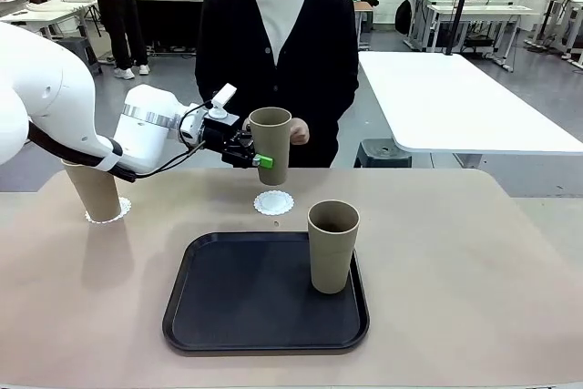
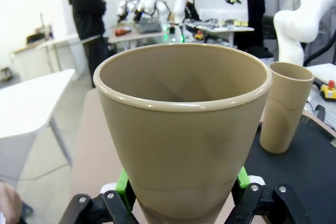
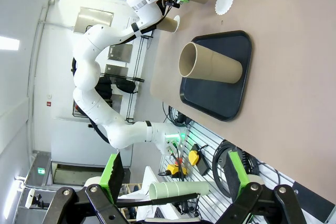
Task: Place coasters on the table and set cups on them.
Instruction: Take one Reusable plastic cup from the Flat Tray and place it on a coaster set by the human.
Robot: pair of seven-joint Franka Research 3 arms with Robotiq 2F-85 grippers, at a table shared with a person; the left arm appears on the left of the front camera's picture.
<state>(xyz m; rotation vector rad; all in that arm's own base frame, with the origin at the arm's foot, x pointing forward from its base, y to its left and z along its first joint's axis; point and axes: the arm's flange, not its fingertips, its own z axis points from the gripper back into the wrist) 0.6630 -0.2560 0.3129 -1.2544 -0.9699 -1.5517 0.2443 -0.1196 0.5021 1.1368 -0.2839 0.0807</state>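
A tan cup (image 1: 271, 141) hangs upright in the air, with my left gripper (image 1: 259, 159) shut on its lower part. In the left wrist view the same cup (image 2: 184, 124) sits between the green pads (image 2: 125, 184). Just below it a bare white coaster (image 1: 274, 202) lies on the table (image 1: 474, 252). A second cup (image 1: 96, 190) stands on a coaster (image 1: 111, 213) at the far left. The third cup (image 1: 332, 245) stands upright on the black tray (image 1: 237, 307). My right gripper (image 3: 173, 174) is open and high above the table, with the tray cup (image 3: 210, 62) and the bare coaster (image 3: 224, 2) far ahead of it.
A person in a black cardigan stands at the far side, one hand (image 1: 300, 133) close behind the held cup. The tray's left half is bare. A white table (image 1: 455, 102) stands beyond at the right.
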